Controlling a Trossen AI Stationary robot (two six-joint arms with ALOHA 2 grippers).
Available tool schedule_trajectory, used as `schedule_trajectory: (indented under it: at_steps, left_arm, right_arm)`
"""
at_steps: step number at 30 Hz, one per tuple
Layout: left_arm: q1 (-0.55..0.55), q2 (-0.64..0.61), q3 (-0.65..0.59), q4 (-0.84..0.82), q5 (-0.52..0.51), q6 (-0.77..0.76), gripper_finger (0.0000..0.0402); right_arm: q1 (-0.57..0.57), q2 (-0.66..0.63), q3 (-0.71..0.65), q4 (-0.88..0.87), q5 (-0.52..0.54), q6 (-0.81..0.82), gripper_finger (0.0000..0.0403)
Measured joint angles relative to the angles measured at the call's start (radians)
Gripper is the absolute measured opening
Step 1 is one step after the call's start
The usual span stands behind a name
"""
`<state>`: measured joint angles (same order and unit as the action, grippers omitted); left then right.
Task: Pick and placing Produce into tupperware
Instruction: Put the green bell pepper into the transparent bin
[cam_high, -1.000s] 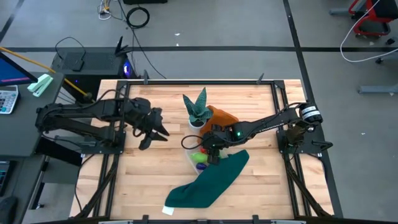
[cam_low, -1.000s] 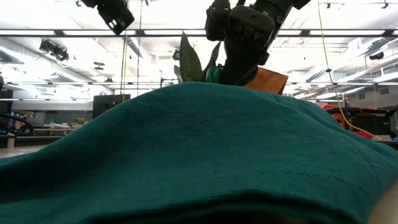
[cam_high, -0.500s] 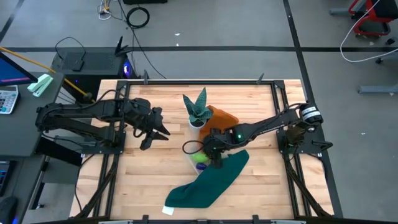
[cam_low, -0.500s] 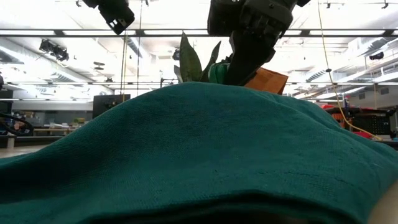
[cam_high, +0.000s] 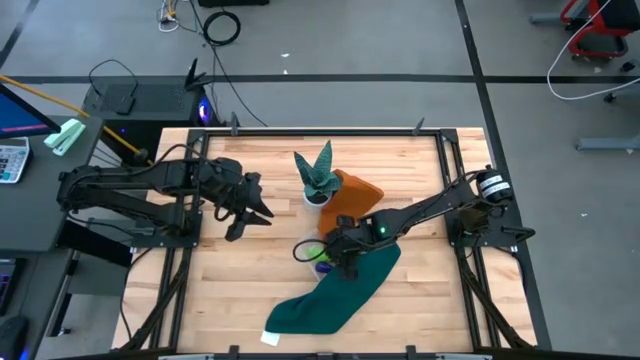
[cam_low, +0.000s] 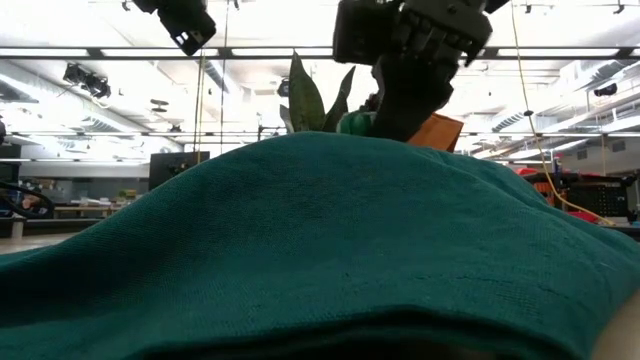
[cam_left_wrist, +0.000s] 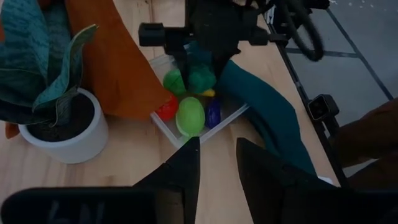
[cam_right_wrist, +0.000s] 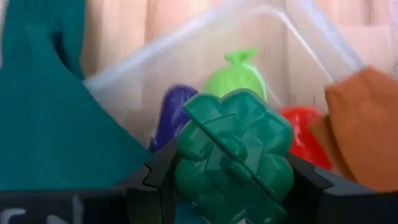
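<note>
The clear tupperware (cam_left_wrist: 171, 127) stands on the table between the orange and dark green cloths. In it lie a red piece (cam_left_wrist: 166, 109), a light green one (cam_left_wrist: 190, 116), a purple one (cam_left_wrist: 213, 112) and a yellow one (cam_left_wrist: 209, 93); another green piece (cam_left_wrist: 175, 81) sits at its far side. My right gripper (cam_high: 340, 252) hangs over the box, shut on a dark green bumpy toy (cam_right_wrist: 233, 155). My left gripper (cam_high: 252, 210) waits open over the table's left half, apart from everything. My right gripper pinches the dark green bumpy toy at its two sides (cam_right_wrist: 189, 165) between both fingers (cam_right_wrist: 155, 180), coming from above and pointing down. The toy (cam_left_wrist: 201, 79) is lifted clear and hangs over the tupperware's contents.
A spiky plant in a white pot (cam_high: 317, 178) stands just beyond the box. An orange cloth (cam_high: 357, 192) lies beside it, touching the box's far side. A dark green cloth (cam_high: 335, 290) runs from the box toward the near edge and fills the low view's foreground (cam_low: 320, 250).
My right gripper has moved toward the table's near edge and come over the tupperware, carrying the dark green toy with it. The left arm has kept still.
</note>
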<state>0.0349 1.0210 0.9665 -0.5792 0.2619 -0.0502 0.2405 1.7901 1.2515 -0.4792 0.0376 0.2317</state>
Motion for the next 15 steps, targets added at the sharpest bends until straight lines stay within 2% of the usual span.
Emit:
schedule_trajectory:
  at_steps: [15]
  left_arm:
    - [0.000, 0.000, 0.000, -0.003, 0.000, -0.011, 0.0110]
  right_arm:
    - [0.000, 0.047, 0.000, 0.033, -0.022, -0.002, 0.0161]
